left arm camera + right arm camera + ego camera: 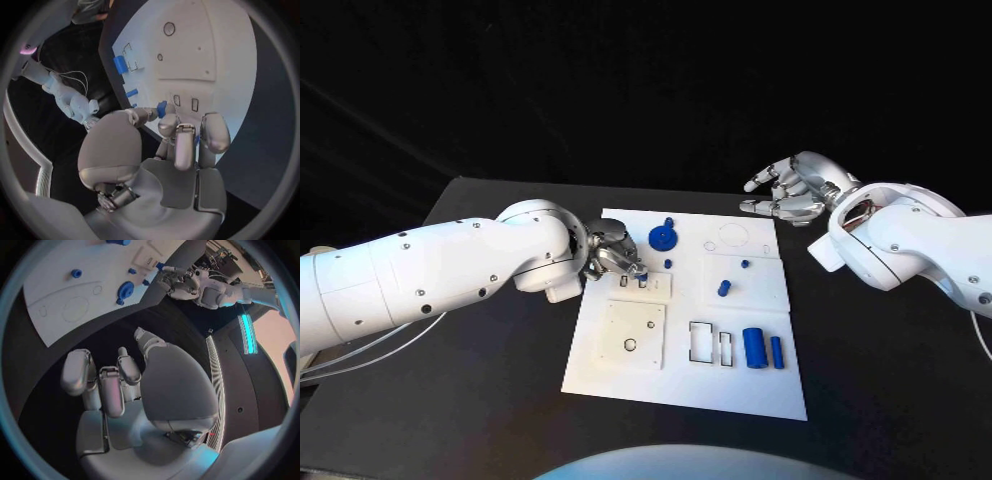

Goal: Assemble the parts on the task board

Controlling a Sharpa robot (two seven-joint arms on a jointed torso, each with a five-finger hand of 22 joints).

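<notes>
White task board [678,385] sits mid-frame on the table, blue parts scattered over it. Left hand [612,254] pinches a small blue part [162,108] over the board's left-side slots, probably lining it up. Right hand [795,190] hovers upper right, fingers partly curled, holding nothing.

You see blue parts [754,347] on a white board [678,385], a black table [473,400], and silver hands [613,253].
</notes>
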